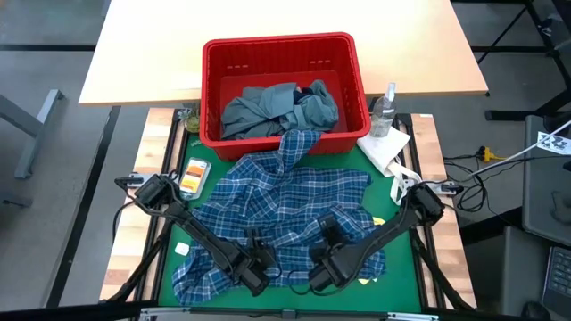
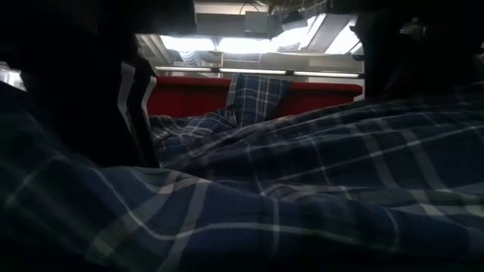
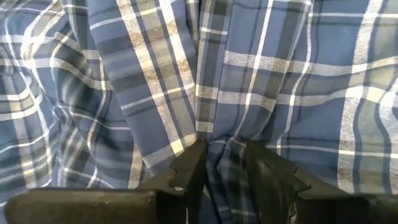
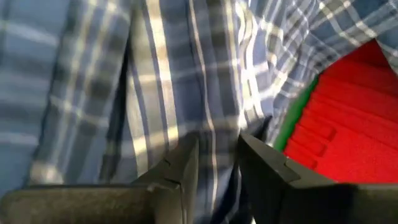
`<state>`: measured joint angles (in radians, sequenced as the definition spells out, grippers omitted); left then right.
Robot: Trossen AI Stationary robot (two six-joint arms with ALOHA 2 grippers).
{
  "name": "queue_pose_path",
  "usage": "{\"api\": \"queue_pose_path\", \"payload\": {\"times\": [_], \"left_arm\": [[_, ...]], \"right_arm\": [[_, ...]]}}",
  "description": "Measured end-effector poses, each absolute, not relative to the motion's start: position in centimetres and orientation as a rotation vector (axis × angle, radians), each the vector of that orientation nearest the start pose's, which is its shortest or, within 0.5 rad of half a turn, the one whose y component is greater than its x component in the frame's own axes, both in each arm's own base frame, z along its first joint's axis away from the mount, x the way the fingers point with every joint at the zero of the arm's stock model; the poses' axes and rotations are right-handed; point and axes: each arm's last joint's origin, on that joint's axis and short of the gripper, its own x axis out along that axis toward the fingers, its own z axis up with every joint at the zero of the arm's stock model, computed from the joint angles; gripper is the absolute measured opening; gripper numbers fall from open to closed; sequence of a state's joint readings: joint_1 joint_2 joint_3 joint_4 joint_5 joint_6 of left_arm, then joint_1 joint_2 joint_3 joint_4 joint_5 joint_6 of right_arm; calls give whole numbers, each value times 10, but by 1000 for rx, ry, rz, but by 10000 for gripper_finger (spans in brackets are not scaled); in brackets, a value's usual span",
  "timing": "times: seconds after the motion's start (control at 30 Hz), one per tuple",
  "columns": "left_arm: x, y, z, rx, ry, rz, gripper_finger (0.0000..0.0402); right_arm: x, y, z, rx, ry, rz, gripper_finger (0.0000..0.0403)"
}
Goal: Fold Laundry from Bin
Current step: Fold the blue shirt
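The blue-white plaid shirt lies spread and rumpled on the green mat. One end of it hangs over the front rim of the red bin. A grey-blue garment lies inside the bin. My left gripper and my right gripper stand side by side over the shirt's near half, each shut on plaid cloth. In the low view the shirt fills the foreground, with the bin behind it. My left gripper pinches a raised fold of the plaid shirt between its two fingers, slanting down from the near side. The cloth around the fold lies slack on the mat. One layer or several, I cannot tell. My right gripper pinches a bunch of the plaid cloth between its two fingers, slanting down from the near side toward the bin. The cloth rises in long creases beyond the fingers. The layers cannot be counted.
A clear spray bottle and a white paper towel sit right of the bin. A small orange-topped flat object lies on the mat's left edge. The wooden table stretches behind the bin.
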<state>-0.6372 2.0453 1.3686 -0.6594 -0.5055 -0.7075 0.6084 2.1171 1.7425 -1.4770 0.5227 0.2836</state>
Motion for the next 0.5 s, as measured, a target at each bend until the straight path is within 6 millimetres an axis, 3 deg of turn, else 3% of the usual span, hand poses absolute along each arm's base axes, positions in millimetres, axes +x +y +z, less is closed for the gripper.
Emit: {"api": "queue_pose_path", "payload": {"times": [0.23,0.5], "left_arm": [[324,-235,170,120,1087,260,110],[317,-260,212,110,1132,163,110]], "right_arm": [[305,224,238,-767,1475,-144,112],[277,269,255,-689,1399,-7,112]]}}
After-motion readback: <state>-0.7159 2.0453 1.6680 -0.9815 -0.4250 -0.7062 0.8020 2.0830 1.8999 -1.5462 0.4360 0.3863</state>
